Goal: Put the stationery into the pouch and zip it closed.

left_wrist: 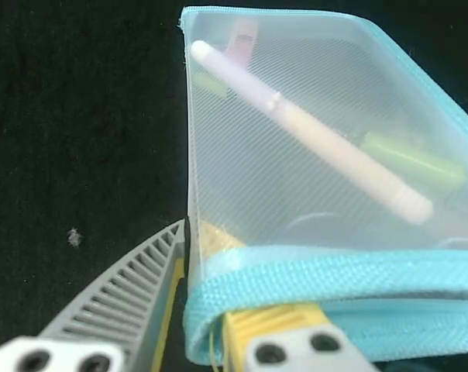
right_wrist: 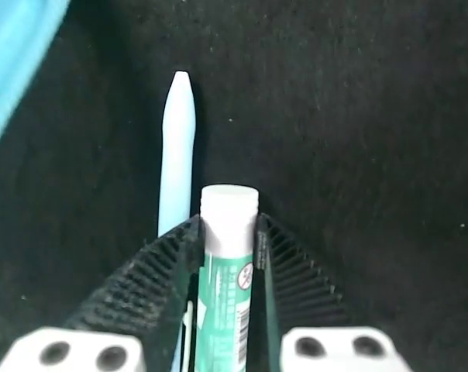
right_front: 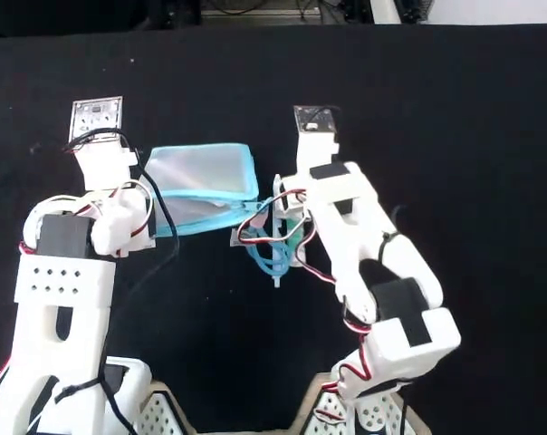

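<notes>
High view: both grippers loaded, pouch between the arms

High view, black tabletop [right_front: 464, 136]. Pouch [right_front: 201, 186], clear mesh with a teal border, lies toward the far side, centre-left, between the two arms. Left gripper [right_front: 151, 225] is at the pouch's near-left corner. Right gripper [right_front: 279, 234] sits just right of the pouch, close to its near-right corner.

Left wrist view: left gripper [left_wrist: 194, 242] is closed narrow on the pouch [left_wrist: 296, 209], with the teal zip edge [left_wrist: 335, 275] pinched between a grey ribbed finger and a yellow-padded one. Seen through the mesh are a long white pen [left_wrist: 311, 136], a green marker [left_wrist: 412, 163] beside it and a pink item [left_wrist: 242, 37] at the far end.

Right wrist view: right gripper [right_wrist: 228, 229] is clamped on a glue stick [right_wrist: 228, 232] with a green label and a white cap, the cap end poking past the fingertips. Pale blue pen [right_wrist: 177, 147] lies on the tabletop just beside the stick, roughly parallel. Teal pouch edge [right_wrist: 17, 62] shows at one corner, apart from the stick.
</notes>
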